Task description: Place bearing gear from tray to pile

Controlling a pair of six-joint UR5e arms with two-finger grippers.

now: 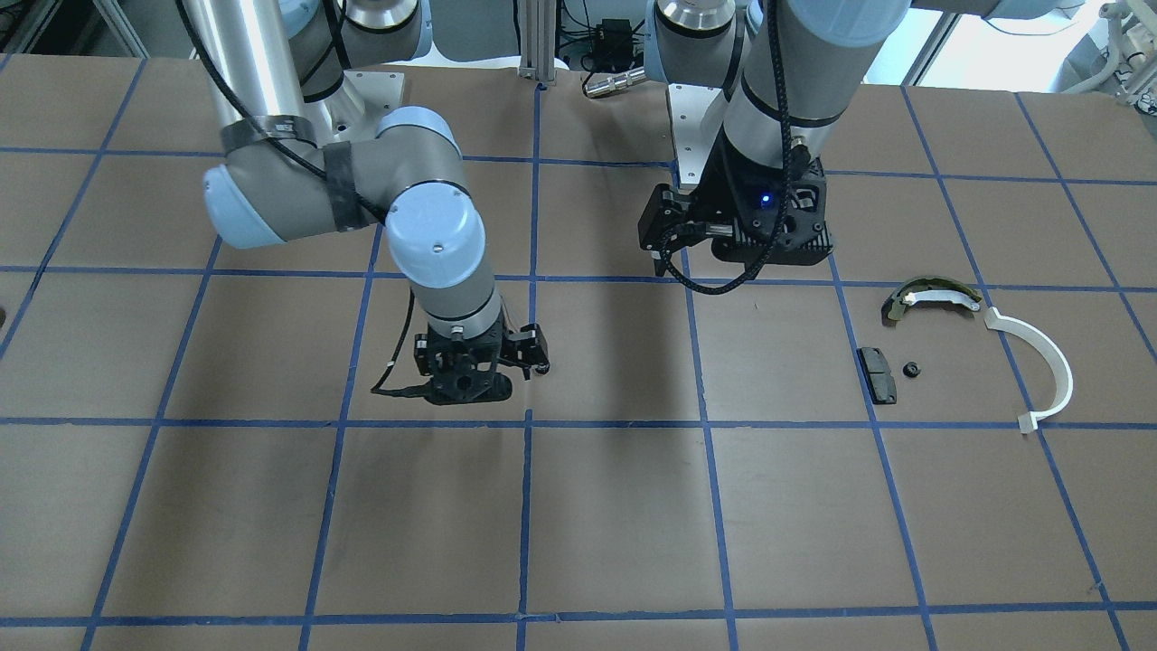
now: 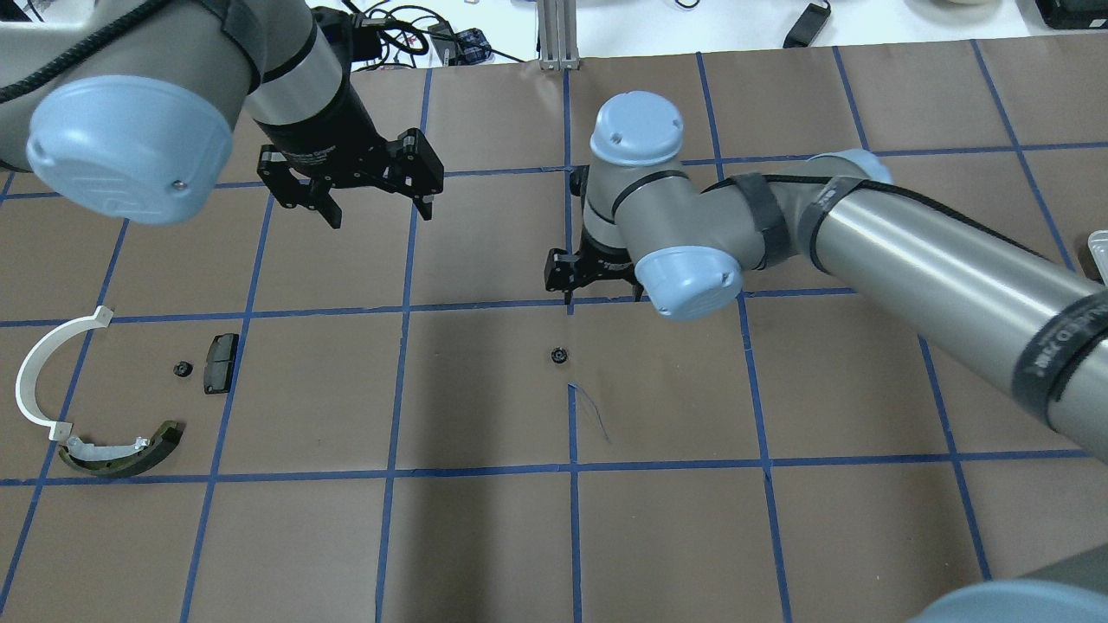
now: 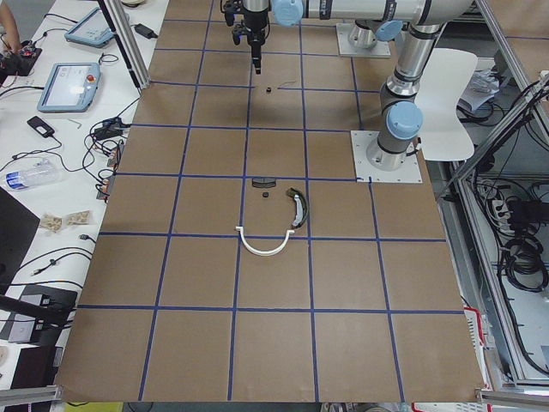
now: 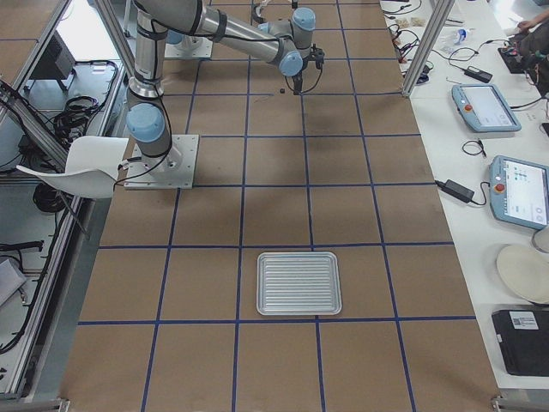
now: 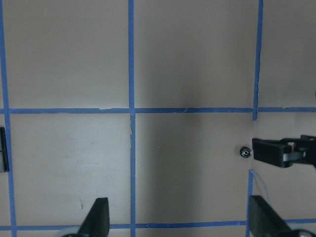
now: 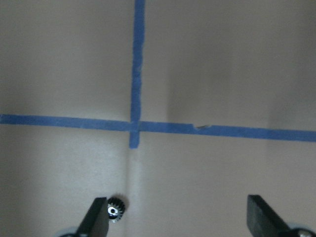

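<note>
The bearing gear [image 2: 560, 355], small, black and toothed, lies on the brown table near its middle. It also shows in the right wrist view [image 6: 115, 211], beside my right gripper's left finger [image 6: 97, 217]. My right gripper [image 2: 576, 277] is open and empty, just above and beyond the gear. My left gripper [image 2: 376, 203] is open and empty, hanging above the table between the gear and the pile. The pile lies at the left: a white half-ring strip [image 2: 39, 372], an olive-and-white curved shoe [image 2: 121, 454], a flat black pad [image 2: 221, 362] and a second small black part [image 2: 182, 369].
The silver ribbed tray [image 4: 298, 282] lies on the robot's right side, far from both grippers, with nothing in it. Blue tape lines [image 2: 485, 305] divide the table into squares. Tablets and cables sit on side benches beyond the table's far edge.
</note>
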